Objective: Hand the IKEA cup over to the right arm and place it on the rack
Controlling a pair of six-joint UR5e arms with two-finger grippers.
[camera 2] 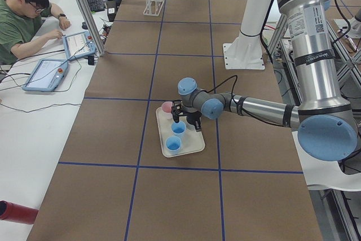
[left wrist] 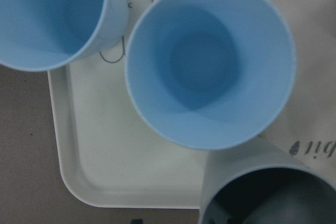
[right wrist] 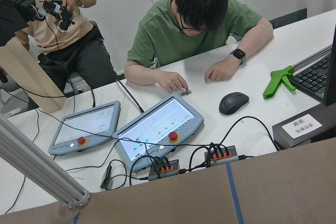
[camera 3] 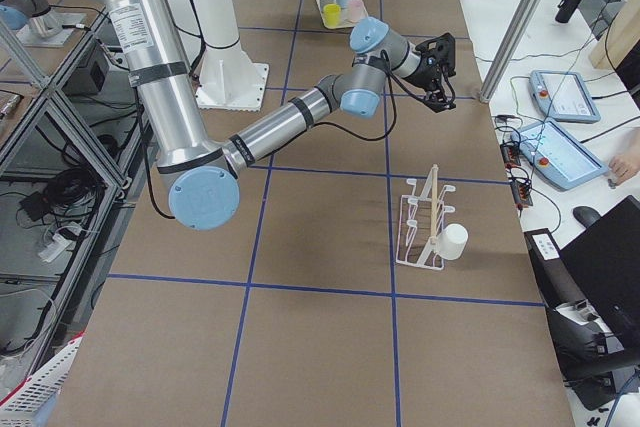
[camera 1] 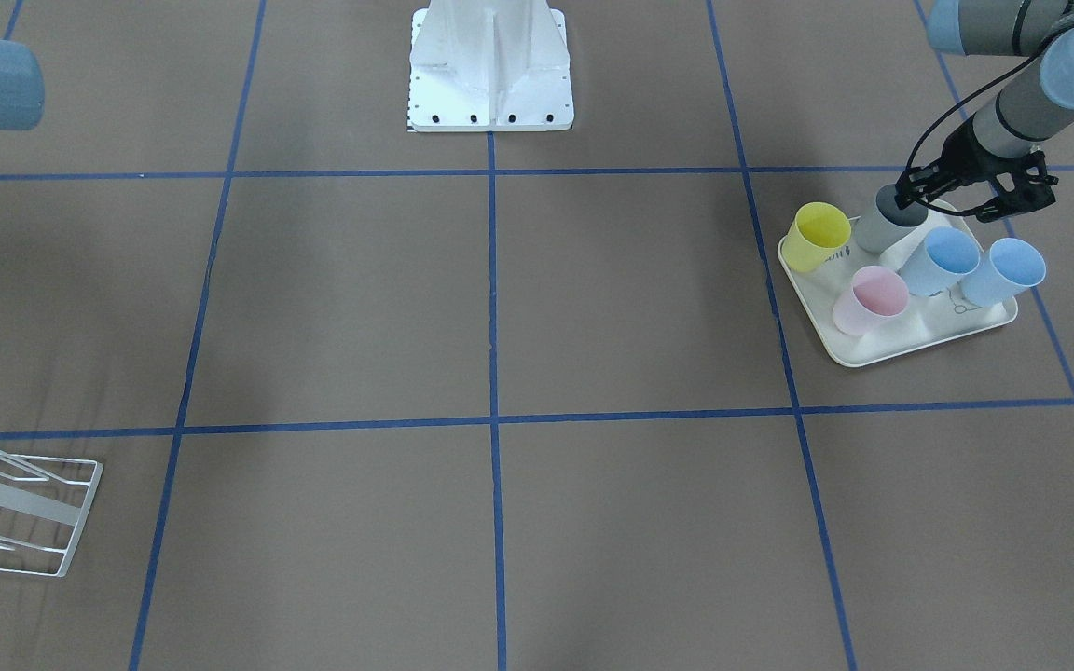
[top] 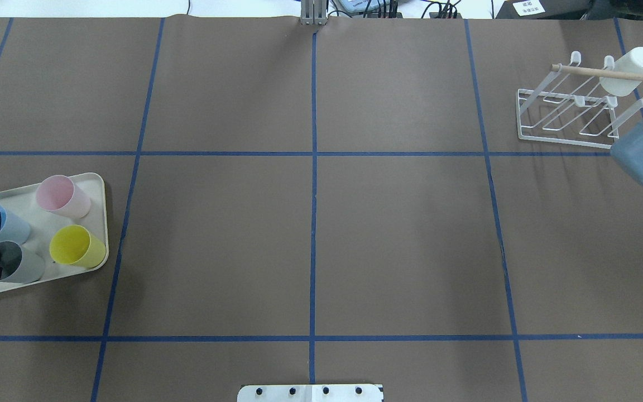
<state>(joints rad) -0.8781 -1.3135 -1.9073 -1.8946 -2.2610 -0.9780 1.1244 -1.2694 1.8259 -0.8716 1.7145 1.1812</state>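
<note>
Several IKEA cups stand on a cream tray: a yellow cup, a pink cup, two blue ones and a grey cup. My left gripper hangs at the grey cup's rim, on its side away from the yellow cup. It looks open, with its fingers straddling the cup wall. The grey cup stands upright on the tray. The white wire rack is at the table's other end, with a white cup hung on it. My right gripper is raised in the air near the operators' side; it is open.
Blue tape lines cross the brown table. The robot's white base plate stands at the middle of its edge. People sit and stand at a white desk with tablets beyond the table. The right arm's wrist hangs near the rack.
</note>
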